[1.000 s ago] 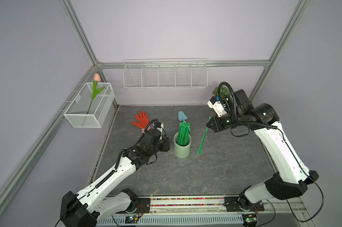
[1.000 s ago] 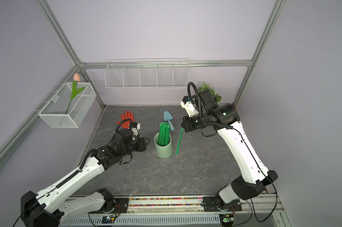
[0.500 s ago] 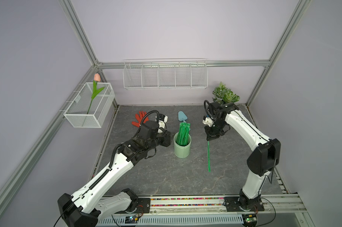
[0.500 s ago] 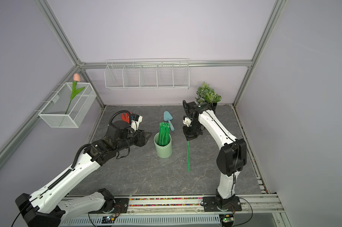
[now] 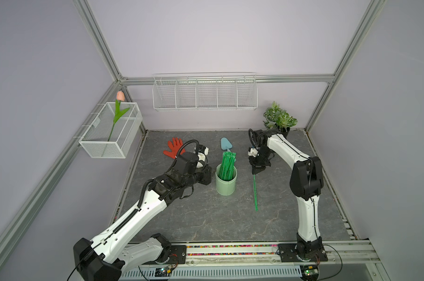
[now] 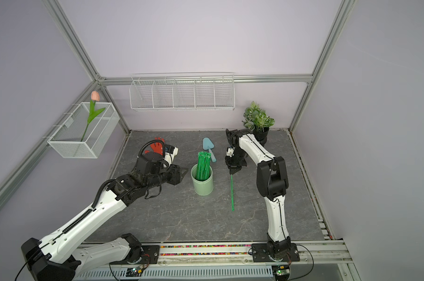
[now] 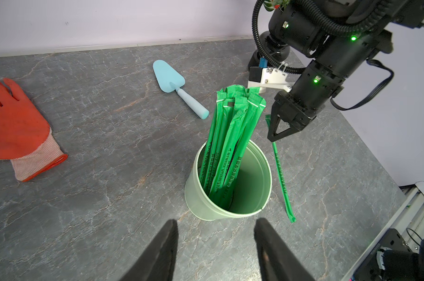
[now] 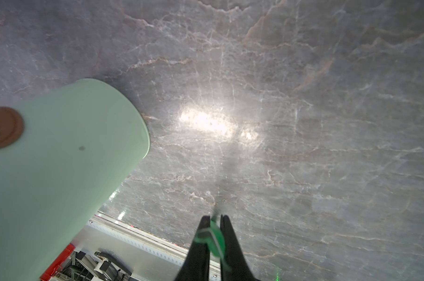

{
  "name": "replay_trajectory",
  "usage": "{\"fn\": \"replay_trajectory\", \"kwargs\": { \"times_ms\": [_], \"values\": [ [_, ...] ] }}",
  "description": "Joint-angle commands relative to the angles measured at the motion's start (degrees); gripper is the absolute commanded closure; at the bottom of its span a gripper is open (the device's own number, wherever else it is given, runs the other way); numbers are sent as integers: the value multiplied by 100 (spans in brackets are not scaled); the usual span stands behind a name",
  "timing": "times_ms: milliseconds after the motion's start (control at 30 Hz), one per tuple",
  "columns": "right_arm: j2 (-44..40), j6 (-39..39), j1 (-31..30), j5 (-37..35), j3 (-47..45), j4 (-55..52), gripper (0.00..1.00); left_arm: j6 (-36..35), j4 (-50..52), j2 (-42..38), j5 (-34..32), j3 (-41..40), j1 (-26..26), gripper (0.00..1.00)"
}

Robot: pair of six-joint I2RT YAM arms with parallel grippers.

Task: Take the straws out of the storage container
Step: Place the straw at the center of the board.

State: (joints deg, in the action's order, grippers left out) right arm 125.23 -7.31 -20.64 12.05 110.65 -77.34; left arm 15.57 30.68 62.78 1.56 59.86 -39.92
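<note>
Near the middle of the worktop (image 5: 206,219) stands the storage container (image 5: 225,186), an upright pale mint cup. The straws (image 5: 226,165) are bundled inside it in bright green wrappers with dark print. They lean toward the back wall, and their upper ends rise well above the container's rim.

Beside the container, on the right arm's side, a single straw (image 5: 255,192) is out of the cup. It is near the container but apart from it, and it runs from back to front. Its front end seems to rest on the worktop. The right gripper (image 5: 254,172) points down and is pinched onto the straw's rear end. In the right wrist view, the green wrapper sits squeezed between two fingers (image 8: 226,231) that are almost together.

On the container's opposite side is the left gripper (image 7: 216,221), aimed at the cup wall. Its jaws stand moderately apart and hold nothing. In the left wrist view the container is just ahead of the fingertips, not between them — whether anything touches cannot be told.

Behind the container lies a light blue trowel (image 5: 226,146). A red glove (image 5: 173,149) lies behind it too, on the left arm's side. A potted plant (image 5: 279,119) stands well behind the container — in the back corner on the right arm's side.
</note>
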Motion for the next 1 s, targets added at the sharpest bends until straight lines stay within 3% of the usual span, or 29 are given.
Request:
{"fn": "replay_trajectory", "kwargs": {
  "times_ms": [0,733,967],
  "values": [
    [243,-7,84,92,140,1,87,-61,-35,-12,-7,-52,-16,46],
    [296,-392,172,115,-583,734,77,-12,-70,68,52,-88,-14,46],
    [-1174,-380,-123,-203,-1313,1476,73,24,-83,-27,-6,-103,-16,46]
  ]
}}
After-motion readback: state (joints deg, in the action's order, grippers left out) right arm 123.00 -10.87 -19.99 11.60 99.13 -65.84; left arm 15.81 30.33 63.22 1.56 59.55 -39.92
